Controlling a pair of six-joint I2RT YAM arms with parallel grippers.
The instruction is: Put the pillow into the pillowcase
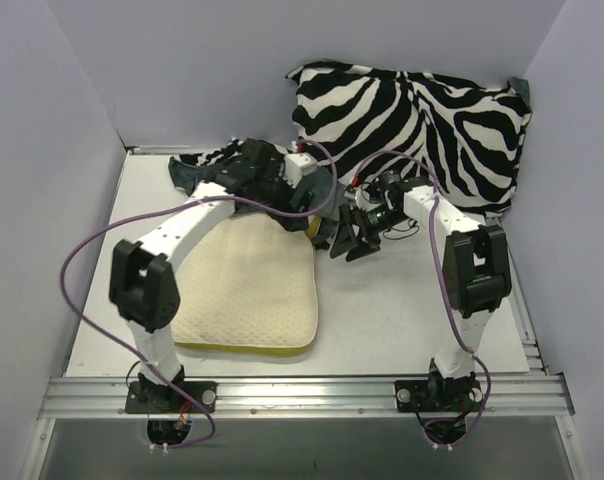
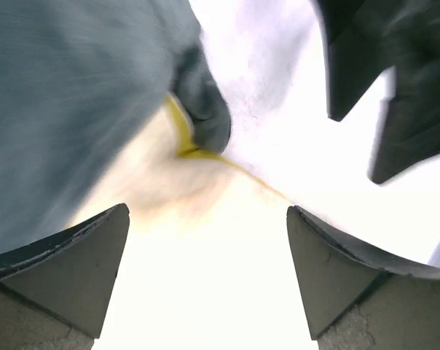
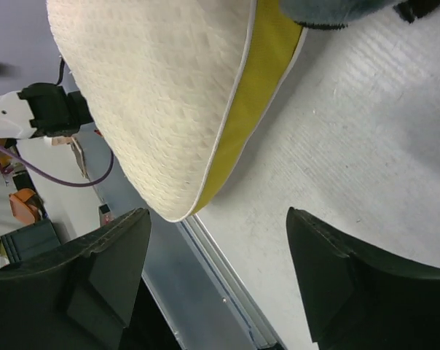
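One pillow (image 1: 252, 290) at eight o'clock, one pillowcase (image 1: 194, 172) at ten, one zebra cushion (image 1: 412, 120) at one; two arms: left arm (image 1: 185, 229), right arm (image 1: 470, 262).

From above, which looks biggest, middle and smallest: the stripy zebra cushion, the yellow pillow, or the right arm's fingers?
1. zebra cushion, biggest
2. pillow, middle
3. right fingers, smallest

The cushion lies farther from the camera and looks bigger anyway, so that order seems safe.

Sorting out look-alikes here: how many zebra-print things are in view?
2. The plump zebra cushion sits at the back right. The pillowcase, its zebra face partly showing, lies bunched over the pillow's far end, at the back left. Part of it is hidden.
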